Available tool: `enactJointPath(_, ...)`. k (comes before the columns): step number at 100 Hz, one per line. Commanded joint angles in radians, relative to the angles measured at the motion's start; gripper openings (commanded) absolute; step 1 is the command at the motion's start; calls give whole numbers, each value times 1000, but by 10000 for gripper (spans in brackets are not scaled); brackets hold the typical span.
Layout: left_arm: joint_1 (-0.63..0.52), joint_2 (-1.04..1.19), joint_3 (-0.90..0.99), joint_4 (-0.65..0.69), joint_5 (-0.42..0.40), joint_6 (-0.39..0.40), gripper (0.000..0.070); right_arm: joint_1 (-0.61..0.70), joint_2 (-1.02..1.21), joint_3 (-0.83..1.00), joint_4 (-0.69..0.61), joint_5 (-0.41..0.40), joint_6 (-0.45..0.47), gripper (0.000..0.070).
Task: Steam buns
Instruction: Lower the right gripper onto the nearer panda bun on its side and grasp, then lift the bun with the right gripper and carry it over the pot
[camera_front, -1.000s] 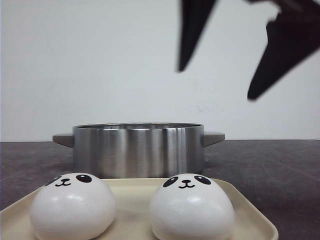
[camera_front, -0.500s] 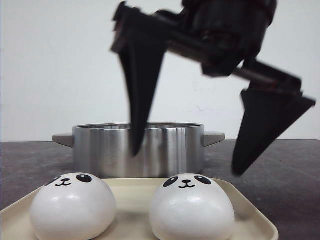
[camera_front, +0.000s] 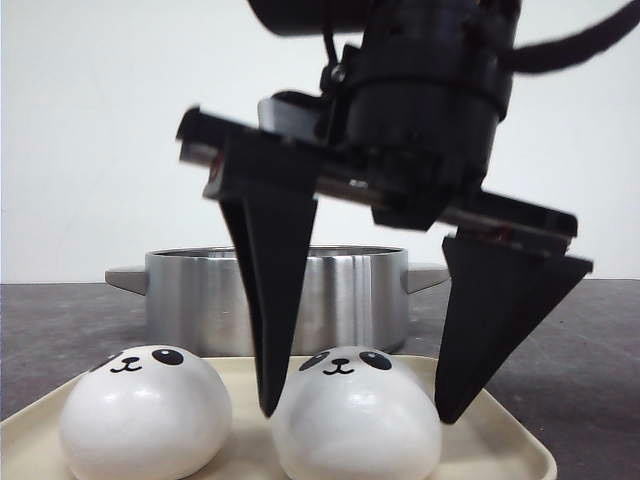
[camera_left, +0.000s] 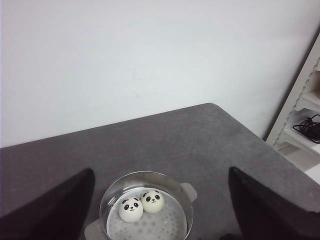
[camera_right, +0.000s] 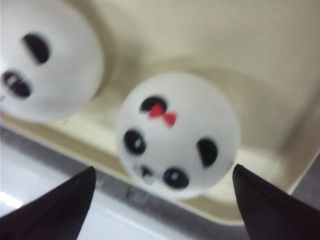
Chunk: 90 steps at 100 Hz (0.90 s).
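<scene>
Two white panda-faced buns lie on a beige tray (camera_front: 505, 445) at the front: one on the left (camera_front: 145, 412), one on the right (camera_front: 355, 435). My right gripper (camera_front: 354, 416) is open, its black fingers (camera_front: 275, 300) standing on either side of the right bun, tips near the tray. In the right wrist view that bun (camera_right: 177, 135) sits between the open right gripper (camera_right: 162, 170), with the other bun (camera_right: 47, 60) beside it. Two more buns (camera_left: 131, 208) (camera_left: 152, 201) rest inside the steel pot (camera_left: 186, 212). My left gripper (camera_left: 161, 171) hangs open high above the pot.
The steel pot (camera_front: 200, 300) with two grey handles stands right behind the tray on the dark grey table (camera_front: 570, 330). A white wall closes the back. A white shelf with cables (camera_left: 306, 125) stands beyond the table's far corner.
My right gripper has dropped from the top of the front view down over the right bun, staying open. That bun now sits slightly further left on the tray.
</scene>
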Motion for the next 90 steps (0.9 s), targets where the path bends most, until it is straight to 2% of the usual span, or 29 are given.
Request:
enactJointPath(1,-8,6,25,13,-2,16,498,8,36,16,14,16,6,532)
enactJointPath(7,-8,7,25,12,-2,16,498,6,49,16,28,25,6,523)
enactJointPath(11,-8,8,25,13,-2,16,498,2,56,16,36,26,3,483)
enactJointPath(32,-8,11,25,12,-2,16,498,-2,77,16,41,64,-68,0)
enactJointPath(42,-8,11,25,12,-2,16,498,-2,71,19,40,104,-85,0)
enactJointPath(51,-7,11,25,12,-3,16,498,-2,35,48,7,107,-104,0)
enactJointPath(66,-7,11,25,12,-3,17,498,14,-77,189,-56,132,-148,0)
enactJointPath(74,-7,11,25,12,-3,17,498,23,-125,306,-85,191,-187,0)
enactJointPath(84,-7,11,25,12,-5,19,498,12,-141,462,-95,306,-285,0)
enactJointPath(90,-7,11,25,12,-9,20,498,-26,-134,542,-92,330,-345,0)
